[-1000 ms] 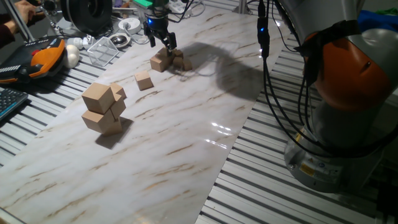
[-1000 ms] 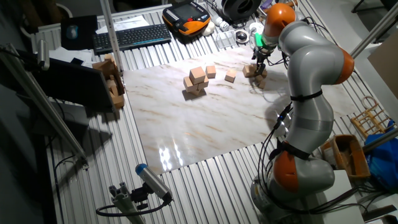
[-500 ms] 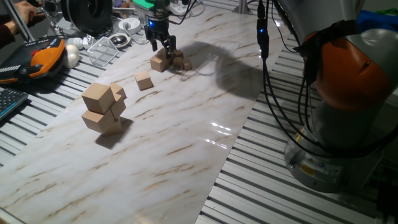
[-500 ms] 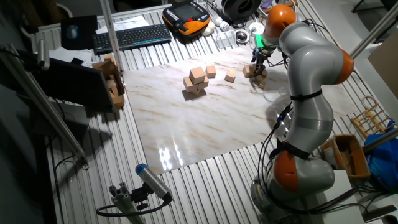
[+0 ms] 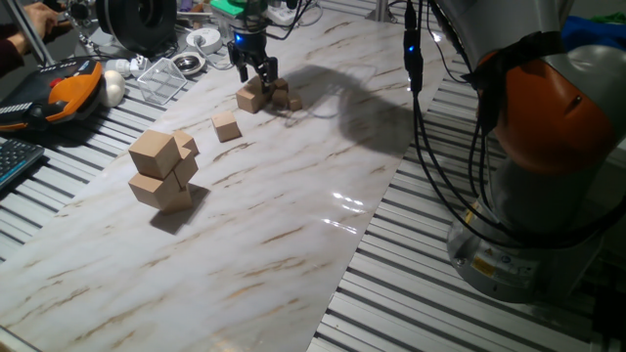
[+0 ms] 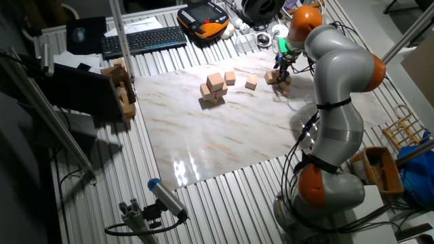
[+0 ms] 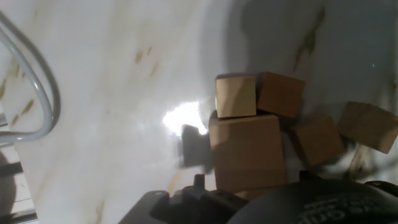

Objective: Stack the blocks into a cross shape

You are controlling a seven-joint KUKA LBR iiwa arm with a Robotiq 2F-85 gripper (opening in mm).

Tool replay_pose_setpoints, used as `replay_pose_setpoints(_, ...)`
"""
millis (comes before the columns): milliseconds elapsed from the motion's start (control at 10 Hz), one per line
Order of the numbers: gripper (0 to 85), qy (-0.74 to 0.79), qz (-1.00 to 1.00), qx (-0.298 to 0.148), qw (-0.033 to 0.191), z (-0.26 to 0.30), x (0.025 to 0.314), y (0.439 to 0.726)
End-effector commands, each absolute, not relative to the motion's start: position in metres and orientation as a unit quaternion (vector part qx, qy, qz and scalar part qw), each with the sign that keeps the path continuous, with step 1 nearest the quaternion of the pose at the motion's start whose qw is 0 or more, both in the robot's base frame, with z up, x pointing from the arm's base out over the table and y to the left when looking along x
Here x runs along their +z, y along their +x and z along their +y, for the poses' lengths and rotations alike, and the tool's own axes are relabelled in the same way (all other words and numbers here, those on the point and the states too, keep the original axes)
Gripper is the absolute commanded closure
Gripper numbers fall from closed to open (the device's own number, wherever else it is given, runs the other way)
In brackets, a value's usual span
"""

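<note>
A cluster of light-tan wooden blocks lies at the far end of the marble board, also in the other fixed view. In the hand view several of them show close up: one block right below the hand, a smaller one beyond it, and others to the right. One more block lies alone nearer the middle. My gripper hangs just above the cluster with its fingers partly closed. The fingertips show in the hand view.
A pile of clearly bigger tan cubes stands left of the middle of the board. A clear plastic box, an orange pendant and cables lie past the board's far left edge. The arm's base fills the right side.
The gripper has shifted slightly and come a little lower over the block cluster. The blocks have not moved.
</note>
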State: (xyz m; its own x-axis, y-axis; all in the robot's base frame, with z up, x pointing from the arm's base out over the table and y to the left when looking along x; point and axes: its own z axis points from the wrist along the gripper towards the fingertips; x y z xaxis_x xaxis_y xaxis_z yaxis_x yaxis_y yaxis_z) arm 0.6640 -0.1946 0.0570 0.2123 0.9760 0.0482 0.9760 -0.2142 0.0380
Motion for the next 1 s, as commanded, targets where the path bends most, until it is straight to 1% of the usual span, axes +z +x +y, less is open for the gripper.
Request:
replay_pose_setpoints(0, 17.0, -0.778, -0.628, -0.029, 0.0, -0.1947, 0.0567, 0.6635)
replay_pose_setpoints(700, 17.0, -0.774, -0.632, -0.026, 0.004, -0.1958, 0.0524, 0.6606)
replay_pose_setpoints(900, 17.0, -0.763, -0.645, -0.024, -0.001, -0.1962, 0.0525, 0.6602)
